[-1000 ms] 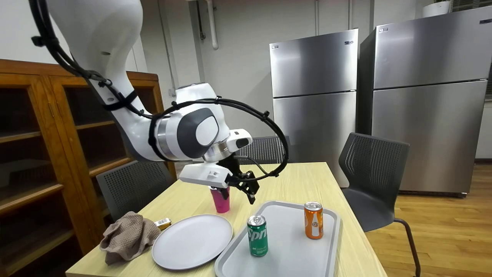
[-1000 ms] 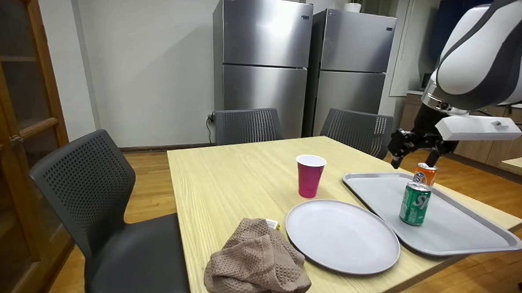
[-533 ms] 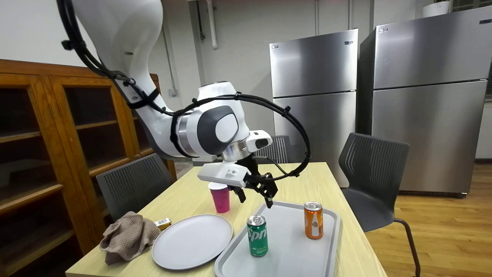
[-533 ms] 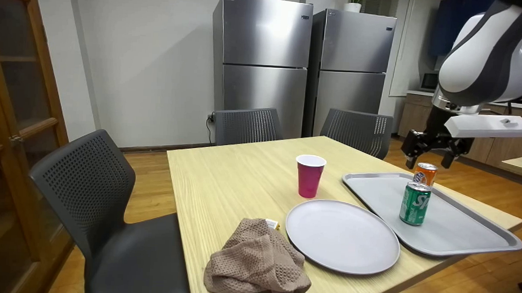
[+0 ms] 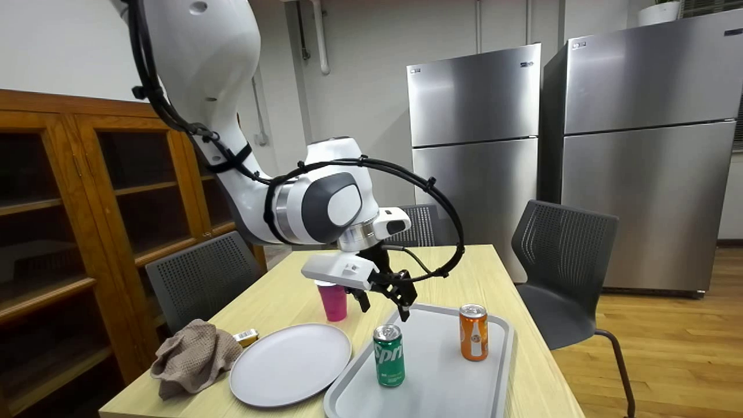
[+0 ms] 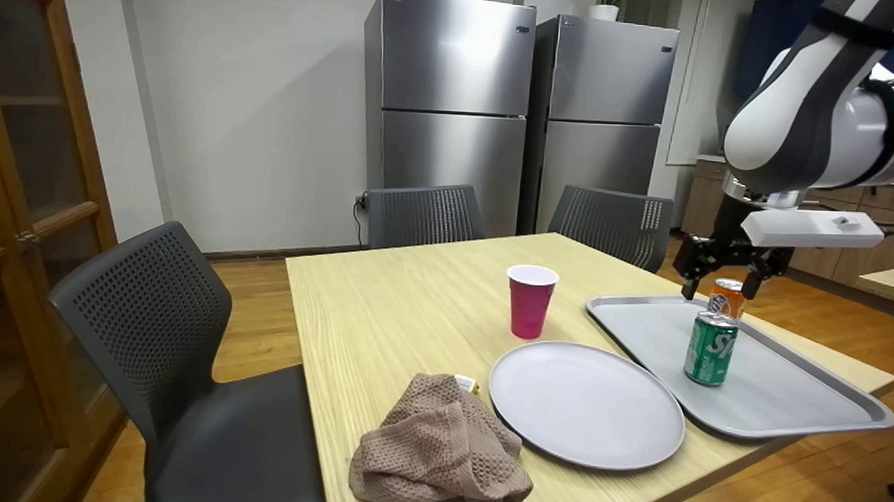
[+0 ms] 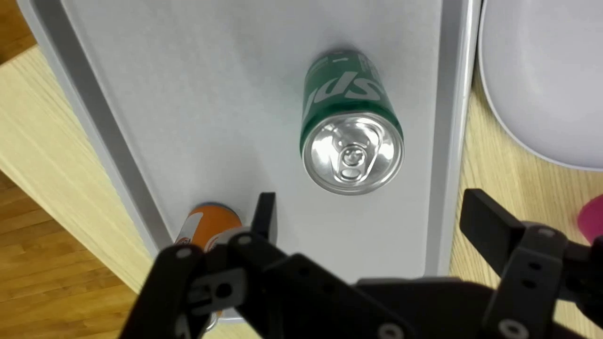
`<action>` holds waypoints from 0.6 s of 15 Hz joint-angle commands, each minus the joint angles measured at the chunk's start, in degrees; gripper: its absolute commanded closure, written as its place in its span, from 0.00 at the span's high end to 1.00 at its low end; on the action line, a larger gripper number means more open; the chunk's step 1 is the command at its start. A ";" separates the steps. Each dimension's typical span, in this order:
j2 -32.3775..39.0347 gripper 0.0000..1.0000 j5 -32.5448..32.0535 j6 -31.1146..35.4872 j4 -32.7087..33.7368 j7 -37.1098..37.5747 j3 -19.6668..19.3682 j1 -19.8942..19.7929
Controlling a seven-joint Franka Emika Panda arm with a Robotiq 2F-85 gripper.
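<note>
Claw hangs above the tray, jaws spread wide, gripping nothing. Green can stands upright toward the tray's edge beside the plate; raised rim presumably secures it and the orange can near the bench edge.

Table, in an exterior view: wood-grained
Tray: right
Plate: lower right
Cup: near centre
Cloth, packet: lower centre

Green can of glossy metal

The white arm has grey panels, looped black cables and a black claw
</note>
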 commanded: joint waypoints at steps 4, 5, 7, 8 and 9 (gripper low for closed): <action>3.14 1.00 -0.04 -0.92 2.66 -0.89 0.93 -1.48; 3.37 1.00 -0.10 -0.86 2.57 -0.98 0.90 -1.49; 3.80 1.00 -0.32 -0.79 2.29 -1.03 0.80 -1.43; 4.07 1.00 -0.44 -0.73 2.25 -1.01 0.71 -1.38; 4.34 1.00 -0.62 -0.61 2.19 -0.99 0.62 -1.30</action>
